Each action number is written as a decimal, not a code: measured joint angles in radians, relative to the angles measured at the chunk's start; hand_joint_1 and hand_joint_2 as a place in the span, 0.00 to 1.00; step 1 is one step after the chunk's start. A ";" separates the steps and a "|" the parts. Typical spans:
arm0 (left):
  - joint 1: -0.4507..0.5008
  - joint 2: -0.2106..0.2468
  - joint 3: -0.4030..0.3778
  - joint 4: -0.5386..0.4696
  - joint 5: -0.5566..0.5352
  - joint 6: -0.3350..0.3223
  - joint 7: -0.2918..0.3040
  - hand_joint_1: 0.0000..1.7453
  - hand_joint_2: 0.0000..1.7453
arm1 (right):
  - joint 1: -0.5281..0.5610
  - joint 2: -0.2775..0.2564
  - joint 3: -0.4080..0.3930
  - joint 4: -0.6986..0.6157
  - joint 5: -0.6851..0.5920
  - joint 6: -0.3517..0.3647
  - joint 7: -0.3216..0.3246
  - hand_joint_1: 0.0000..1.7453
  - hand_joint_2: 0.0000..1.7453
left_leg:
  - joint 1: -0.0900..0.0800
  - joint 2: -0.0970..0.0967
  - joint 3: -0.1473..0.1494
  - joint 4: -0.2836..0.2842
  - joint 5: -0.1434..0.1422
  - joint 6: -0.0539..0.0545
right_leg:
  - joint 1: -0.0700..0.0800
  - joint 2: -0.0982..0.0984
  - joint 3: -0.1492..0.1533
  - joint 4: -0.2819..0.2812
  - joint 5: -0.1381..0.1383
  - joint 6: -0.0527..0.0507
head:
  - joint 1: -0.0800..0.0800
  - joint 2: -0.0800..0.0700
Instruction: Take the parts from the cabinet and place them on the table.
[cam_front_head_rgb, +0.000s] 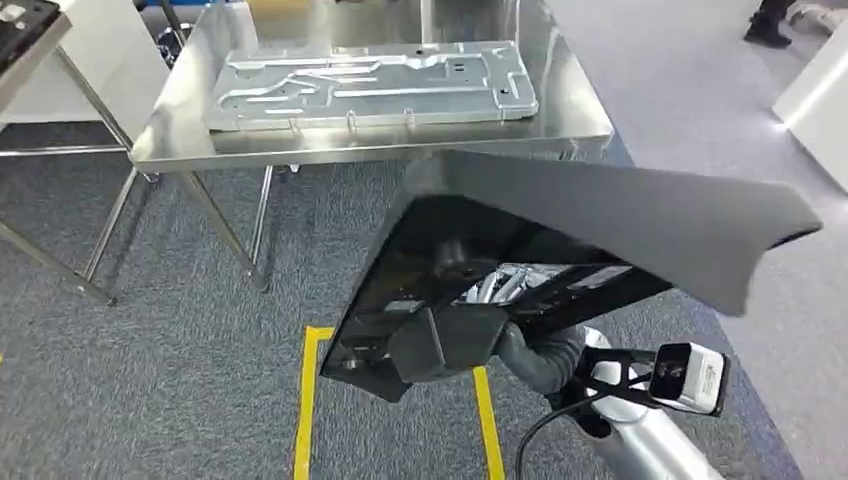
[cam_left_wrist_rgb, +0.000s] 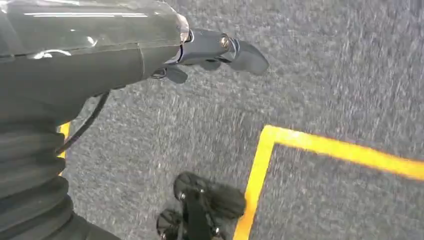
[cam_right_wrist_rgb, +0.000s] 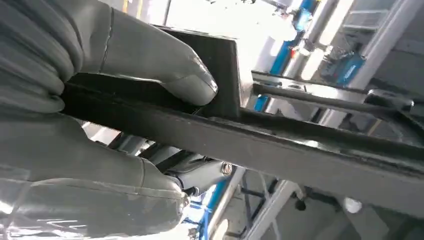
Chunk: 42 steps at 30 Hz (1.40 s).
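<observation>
- Carrying a large black part (cam_front_head_rgb: 560, 240) in my right robot hand (cam_front_head_rgb: 450, 340), I stand facing the steel bench (cam_front_head_rgb: 180, 140), which lies ahead and a little to the left.
- My right robot hand is clamped on the part's near edge: in the right wrist view the thumb (cam_right_wrist_rgb: 165, 65) presses on one face of a dark rail of the part (cam_right_wrist_rgb: 280, 145), and the fingers (cam_right_wrist_rgb: 90, 165) wrap the other.
- The part is a long, dark panel. Its long axis runs from low on the left to high on the right, with my robot hand partway along the near edge, and its far edge overlaps the bench's near edge in the head view.
- A silver stamped metal plate (cam_front_head_rgb: 370, 85) already lies flat on the bench, filling most of the top.
- My left robot hand (cam_left_wrist_rgb: 215, 50) hangs over the grey carpet (cam_left_wrist_rgb: 325, 75) beside a yellow floor line (cam_left_wrist_rgb: 320, 147), holding nothing, fingers loosely curled.
- I judge the coming move turns on this: the bench is beyond the part, so I must carry it forward and level its long axis along the bench. The right arm does all the work.
</observation>
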 joint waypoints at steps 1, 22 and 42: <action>-0.001 0.000 0.000 0.000 0.000 0.000 0.000 0.00 1.00 | -0.002 0.000 -0.002 -0.002 0.000 0.000 -0.001 1.00 1.00 | 0.005 -0.001 0.022 -0.009 0.000 0.005 | 0.003 0.001 0.007 0.004 -0.004 0.007 | 0.000 0.000; -0.009 -0.002 0.003 0.000 0.025 0.004 0.000 0.00 1.00 | -0.069 0.035 -0.002 0.008 -0.048 0.000 0.052 1.00 1.00 | 0.028 0.002 -0.090 0.311 -0.188 -0.063 | -0.028 -0.013 -0.055 -0.021 0.031 -0.012 | 0.002 0.000; -0.005 -0.004 0.003 0.000 0.015 0.006 -0.002 0.00 1.00 | -0.069 0.043 0.018 0.016 -0.040 -0.047 0.051 1.00 1.00 | 0.009 -0.012 0.063 0.004 -0.033 -0.003 | -0.004 -0.010 -0.147 0.035 0.042 0.009 | 0.002 0.000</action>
